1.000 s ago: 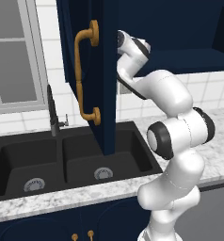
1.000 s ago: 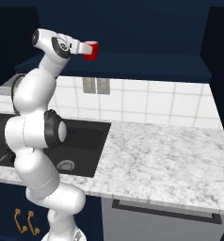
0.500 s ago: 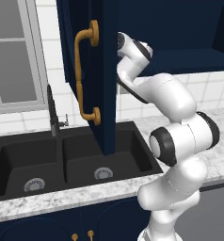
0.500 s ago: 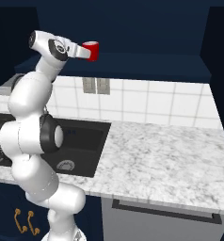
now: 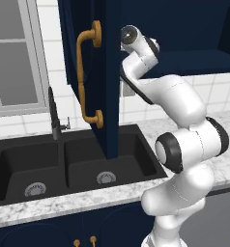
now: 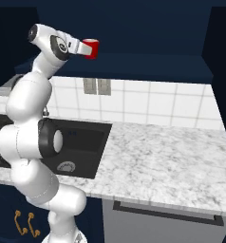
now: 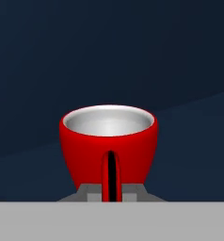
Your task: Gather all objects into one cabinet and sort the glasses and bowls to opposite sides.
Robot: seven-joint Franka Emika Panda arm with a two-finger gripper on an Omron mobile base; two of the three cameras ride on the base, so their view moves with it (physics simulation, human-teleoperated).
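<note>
With the end effector (image 6: 88, 48) clenched on the red cup (image 6: 90, 48) at upper left, seemingly just above the cabinet shelf (image 6: 148, 64), keep it upright and carry it to one end.

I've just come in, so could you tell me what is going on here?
The robot arm is reaching up into the open navy wall cabinet above the counter. Its gripper is shut on a small red cup, held upright over the cabinet's inner shelf. Below are a black double sink and the marble counter.
</note>
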